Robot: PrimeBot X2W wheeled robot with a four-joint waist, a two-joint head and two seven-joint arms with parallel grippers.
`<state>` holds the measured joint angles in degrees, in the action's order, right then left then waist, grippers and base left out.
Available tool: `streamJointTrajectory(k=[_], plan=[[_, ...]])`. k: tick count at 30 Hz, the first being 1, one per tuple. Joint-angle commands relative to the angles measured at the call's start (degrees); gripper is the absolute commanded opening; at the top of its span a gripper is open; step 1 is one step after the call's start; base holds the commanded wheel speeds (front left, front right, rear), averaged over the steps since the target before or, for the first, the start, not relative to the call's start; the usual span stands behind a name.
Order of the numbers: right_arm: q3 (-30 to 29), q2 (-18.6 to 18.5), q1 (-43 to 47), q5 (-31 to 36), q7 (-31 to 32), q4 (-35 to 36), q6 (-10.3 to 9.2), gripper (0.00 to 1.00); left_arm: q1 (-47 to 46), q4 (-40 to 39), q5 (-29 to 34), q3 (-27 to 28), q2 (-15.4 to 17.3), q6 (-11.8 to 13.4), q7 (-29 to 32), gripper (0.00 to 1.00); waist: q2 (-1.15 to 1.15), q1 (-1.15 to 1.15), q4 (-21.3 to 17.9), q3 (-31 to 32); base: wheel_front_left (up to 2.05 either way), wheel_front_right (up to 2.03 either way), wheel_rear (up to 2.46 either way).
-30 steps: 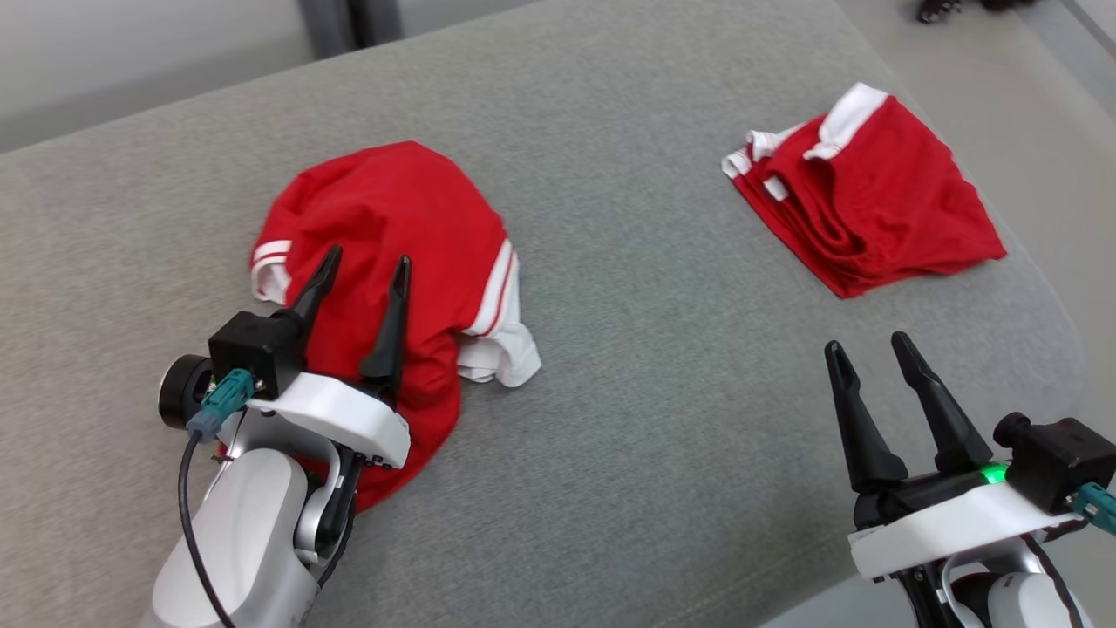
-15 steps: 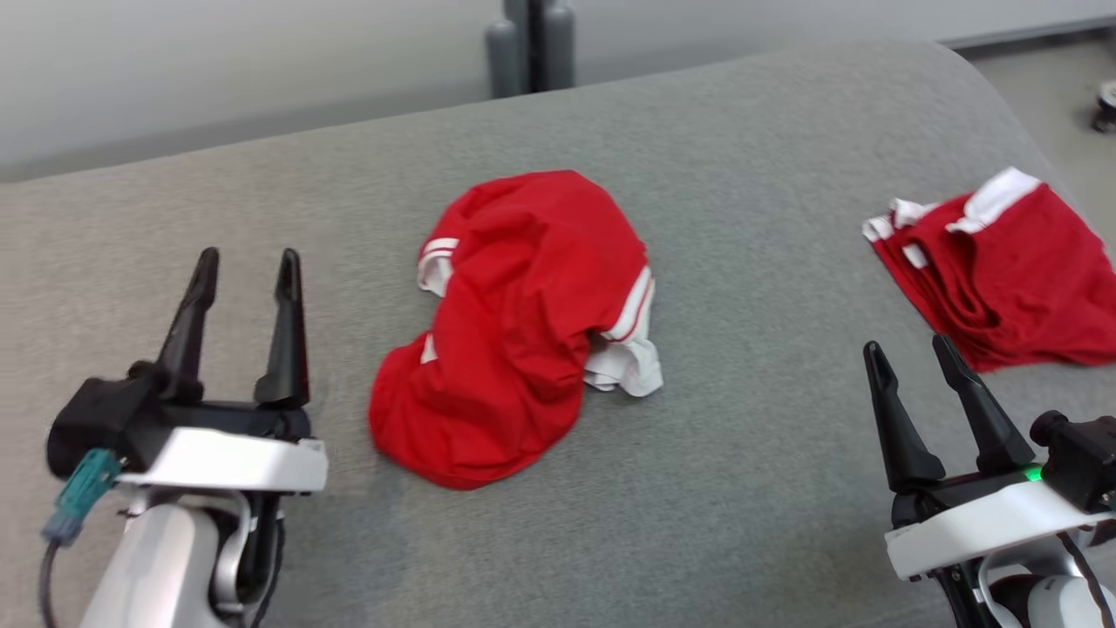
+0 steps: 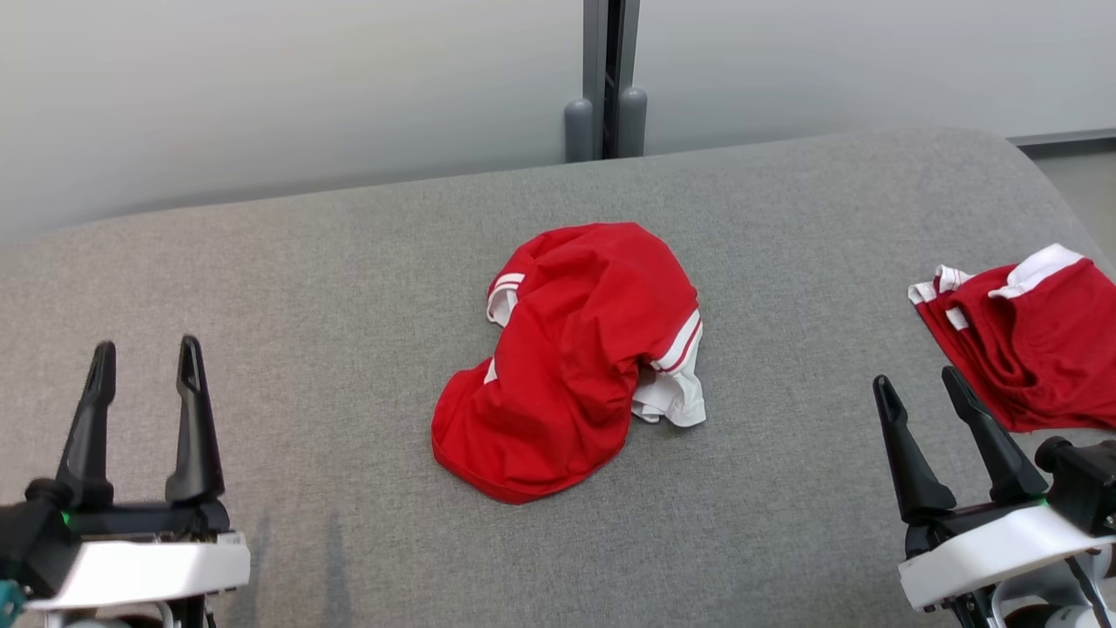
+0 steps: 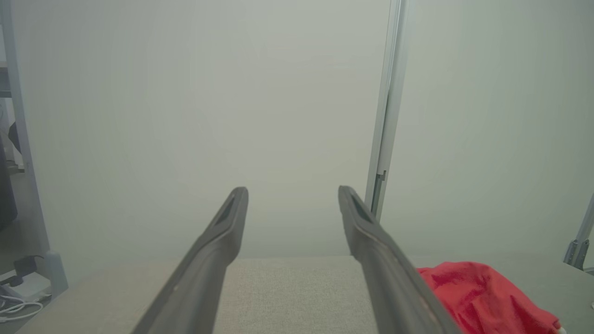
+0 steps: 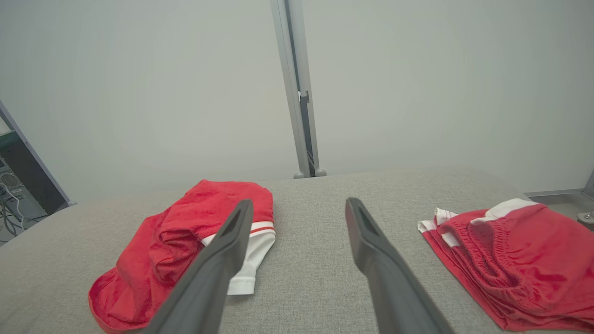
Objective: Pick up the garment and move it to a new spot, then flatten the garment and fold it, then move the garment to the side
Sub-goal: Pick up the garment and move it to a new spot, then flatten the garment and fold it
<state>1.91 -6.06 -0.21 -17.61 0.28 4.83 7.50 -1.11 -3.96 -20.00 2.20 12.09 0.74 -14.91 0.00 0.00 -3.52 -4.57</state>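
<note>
Left gripper (image 3: pixel 146 346) was over the garment (image 3: pixel 575 358) a second ago; now it's back off to the garment's left, well apart, jaws spread, nothing in them; right gripper (image 3: pixel 916 378) also spread and empty at lower right; head camera has swung too, so the frame shift isn't cloth moving. Garment lies crumpled mid-cushion (image 3: pixel 305 262), white trim at its right edge; folded pile (image 3: pixel 1037 349) sits far right. Looks like the move to a new spot is done; flattening next, both arms free.

Grey fabric surface (image 3: pixel 305 262), crumpled red garment (image 3: pixel 575 358) at its middle, folded red garment (image 3: pixel 1037 349) at its right edge
</note>
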Motion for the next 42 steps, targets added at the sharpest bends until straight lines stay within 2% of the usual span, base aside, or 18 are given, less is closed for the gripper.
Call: streamJointTrajectory(k=[1, 8, 15, 24, 42], plan=[[-0.27, -0.37, 0.88, 0.13, 0.42, 0.39, -0.02, 1.0, 2.01, -1.1, 0.98, 0.79, -0.76, -0.11, -0.14, 1.0, 0.0, 0.0, 0.22, 1.25, 0.0, 0.0, 0.0], [-0.66, -0.73, 3.32, 0.4, 1.41, 0.82, -0.02, 1.0, 8.32, -3.78, 4.99, 0.59, -3.53, 0.73, -0.14, 1.0, 0.0, 0.0, 0.26, 4.4, 0.0, 0.0, 0.0], [-1.02, -0.69, 4.91, 0.6, 2.35, 1.8, -0.02, 1.0, 11.21, -3.83, 7.04, -1.12, -3.11, 0.56, 0.27, 1.0, 0.0, 0.0, 0.43, 5.73, 0.0, 0.0, 0.0], [-1.12, -0.82, 5.98, 0.65, 3.04, 2.5, -0.02, 1.0, 12.31, -2.03, 5.54, -1.46, -2.08, -0.23, 3.05, 1.0, 0.0, 0.0, 0.65, 6.79, 0.0, 0.0, 0.0], [-1.67, -0.21, 6.25, 0.78, 3.02, 2.67, -0.02, 1.0, 13.34, -3.42, 4.38, -1.88, -1.36, 0.71, 5.98, 1.0, 0.0, 0.0, 0.84, 6.75, 0.0, 0.0, 0.0]])
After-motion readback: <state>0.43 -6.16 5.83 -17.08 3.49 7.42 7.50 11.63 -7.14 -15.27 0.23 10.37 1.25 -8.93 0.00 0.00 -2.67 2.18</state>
